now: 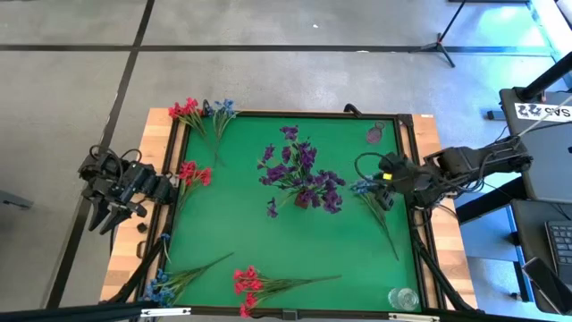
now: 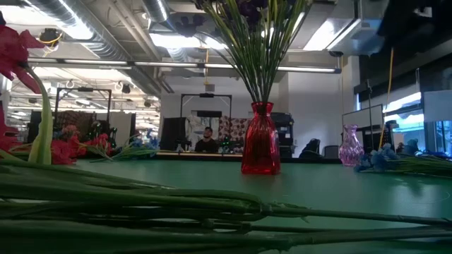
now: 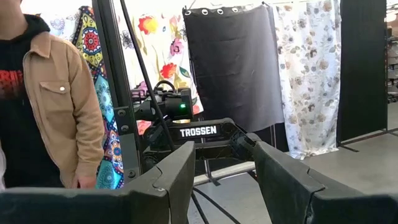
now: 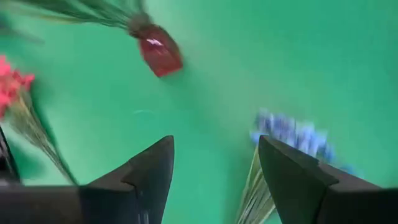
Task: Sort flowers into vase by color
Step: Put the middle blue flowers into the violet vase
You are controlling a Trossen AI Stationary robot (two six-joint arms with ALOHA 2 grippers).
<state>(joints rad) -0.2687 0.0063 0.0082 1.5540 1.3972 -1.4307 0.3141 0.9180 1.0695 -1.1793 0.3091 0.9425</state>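
Just below the right gripper (image 4: 214,180), a blue flower (image 4: 292,134) lies on the green mat (image 4: 217,81). Its fingers stand partly open and hold nothing. Off the mat's left edge, the left gripper (image 3: 221,186) waits partly open too.

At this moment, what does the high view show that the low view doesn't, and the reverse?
Only the high view shows both arms: the left hand open off the mat's left edge, the right hand open over a blue sprig near the right edge, plus the purple blossoms from above and the green mat.
Only the low view shows the red vase and a small purple vase from the side, and a person behind the table.
Both show red flowers and the purple bunch's stems.
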